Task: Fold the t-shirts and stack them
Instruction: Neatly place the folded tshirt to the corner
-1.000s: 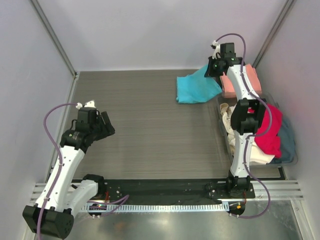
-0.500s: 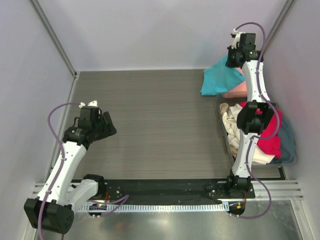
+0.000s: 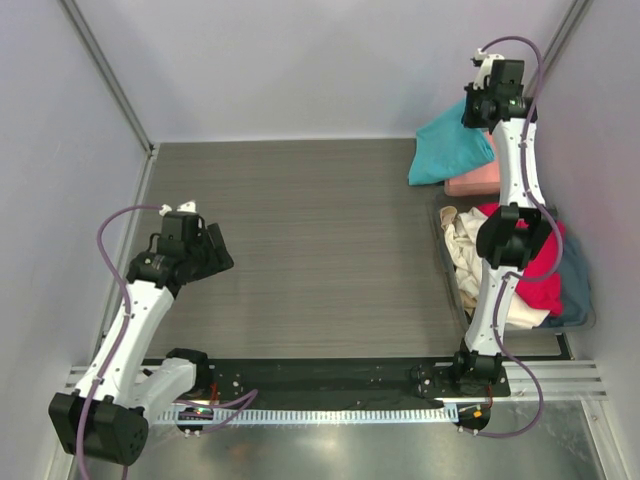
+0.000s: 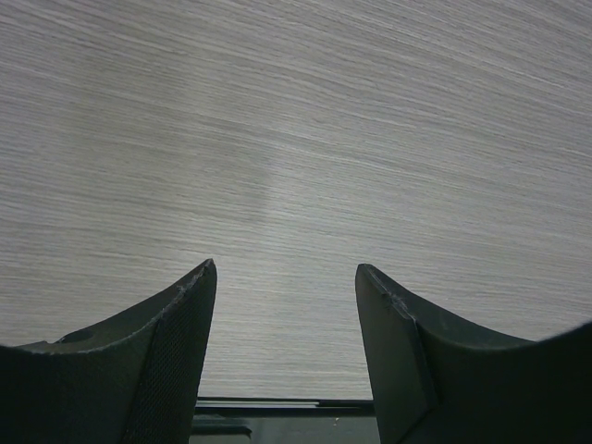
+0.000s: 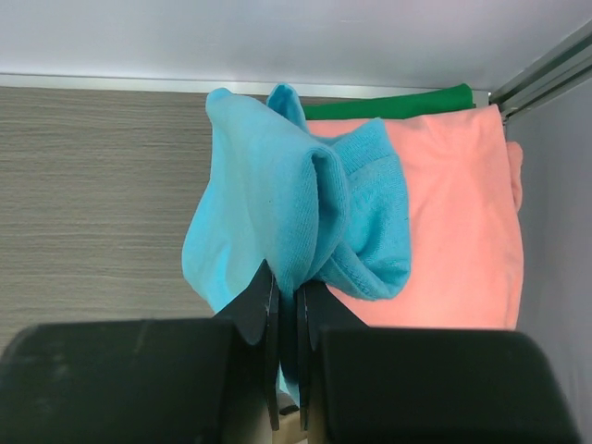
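Note:
My right gripper (image 3: 481, 112) is raised at the far right corner and shut on the turquoise t-shirt (image 3: 448, 148), which hangs bunched from it (image 5: 277, 222) over the folded salmon-pink t-shirt (image 3: 474, 180), seen flat below it in the right wrist view (image 5: 453, 213). A green folded cloth (image 5: 388, 104) lies under the pink one's far edge. Red (image 3: 542, 262), cream (image 3: 468, 250) and grey-blue (image 3: 575, 285) shirts lie heaped in a bin at the right. My left gripper (image 3: 212, 252) is open and empty above bare table at the left (image 4: 285, 277).
The clear plastic bin (image 3: 452, 285) stands along the right edge. White walls close in the table on three sides, with metal posts (image 3: 105, 75) at the back corners. The dark wood-grain table top (image 3: 310, 240) stretches between the arms.
My right gripper has lifted the turquoise shirt off the table and carried it right and back, over the pink shirt. The left arm has barely moved.

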You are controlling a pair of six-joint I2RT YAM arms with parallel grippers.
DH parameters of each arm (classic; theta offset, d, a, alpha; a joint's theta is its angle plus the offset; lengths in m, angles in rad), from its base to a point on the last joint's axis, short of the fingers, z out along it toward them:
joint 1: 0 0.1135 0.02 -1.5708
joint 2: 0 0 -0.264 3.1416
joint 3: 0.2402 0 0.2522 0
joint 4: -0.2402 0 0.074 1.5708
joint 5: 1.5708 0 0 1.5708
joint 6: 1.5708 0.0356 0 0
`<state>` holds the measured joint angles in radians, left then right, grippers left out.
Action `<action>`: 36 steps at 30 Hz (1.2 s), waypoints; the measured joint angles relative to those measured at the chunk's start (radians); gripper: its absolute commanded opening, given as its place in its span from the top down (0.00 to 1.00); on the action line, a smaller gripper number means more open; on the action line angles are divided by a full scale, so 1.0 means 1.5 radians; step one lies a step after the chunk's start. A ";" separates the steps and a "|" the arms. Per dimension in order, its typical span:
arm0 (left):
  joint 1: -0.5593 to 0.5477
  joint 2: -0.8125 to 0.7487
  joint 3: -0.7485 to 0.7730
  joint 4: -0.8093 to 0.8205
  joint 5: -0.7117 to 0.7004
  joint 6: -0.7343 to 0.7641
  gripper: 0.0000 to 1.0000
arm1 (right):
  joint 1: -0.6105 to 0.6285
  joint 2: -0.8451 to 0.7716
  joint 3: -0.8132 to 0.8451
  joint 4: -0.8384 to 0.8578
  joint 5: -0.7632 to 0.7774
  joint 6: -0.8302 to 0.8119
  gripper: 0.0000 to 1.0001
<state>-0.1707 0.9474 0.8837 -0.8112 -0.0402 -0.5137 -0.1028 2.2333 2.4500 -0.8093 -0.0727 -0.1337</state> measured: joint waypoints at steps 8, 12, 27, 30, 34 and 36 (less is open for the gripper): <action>0.000 0.012 0.000 0.001 0.004 0.000 0.38 | -0.015 -0.011 0.001 0.000 -0.006 -0.003 0.99; 0.000 0.015 0.000 0.001 0.005 0.000 0.38 | -0.025 -0.020 0.007 0.000 -0.017 -0.003 0.99; 0.000 0.033 0.000 0.005 0.005 0.000 0.38 | -0.054 -0.035 0.015 0.001 -0.036 -0.012 0.99; 0.000 0.036 0.000 0.005 0.005 0.000 0.38 | -0.061 -0.035 0.015 0.003 -0.041 -0.014 0.99; 0.000 0.039 0.000 0.005 0.005 0.000 0.38 | -0.081 -0.035 0.015 0.018 -0.047 -0.017 0.99; 0.000 0.041 0.000 0.005 0.005 0.000 0.38 | -0.093 -0.034 0.015 0.027 -0.048 -0.018 0.99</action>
<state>-0.1707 1.0084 0.8837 -0.8043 -0.0326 -0.5137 -0.2417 2.1826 2.4722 -0.7689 -0.1452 -0.1604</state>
